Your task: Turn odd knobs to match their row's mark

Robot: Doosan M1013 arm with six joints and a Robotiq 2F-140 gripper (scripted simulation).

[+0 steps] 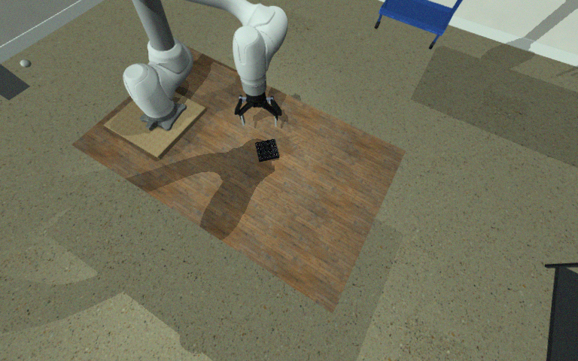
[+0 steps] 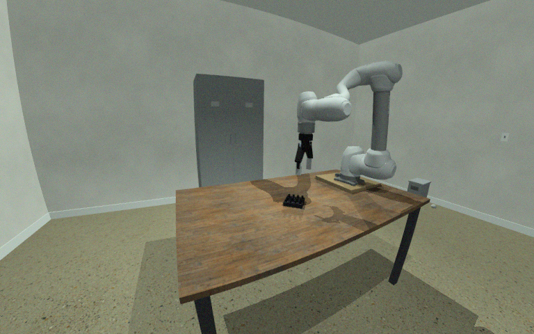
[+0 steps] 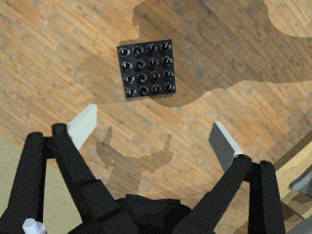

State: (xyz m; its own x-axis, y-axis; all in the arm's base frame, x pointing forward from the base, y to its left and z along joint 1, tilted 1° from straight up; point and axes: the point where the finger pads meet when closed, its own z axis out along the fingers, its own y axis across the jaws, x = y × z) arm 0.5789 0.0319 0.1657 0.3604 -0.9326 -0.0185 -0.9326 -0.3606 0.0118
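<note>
Fingers wide open, hold nothing, hang high over worktop (image 2: 220, 236). Knob box (image 3: 147, 69) sits flat on worktop, off to side of fingers, not under. Knobs tiny, lines too small to read. Risk: wide fingers bump neighbour knob, turn wrong one, or push box.

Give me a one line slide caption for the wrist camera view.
Open black two-finger gripper hovering empty above the small black square knob box on the wooden plank table.

The knob box (image 1: 267, 150) stood on the table (image 1: 323, 204), near its middle. The arm's base plate (image 1: 123, 127) lay at one corner. The gripper (image 1: 258, 120) hung above the table, between box and base.
</note>
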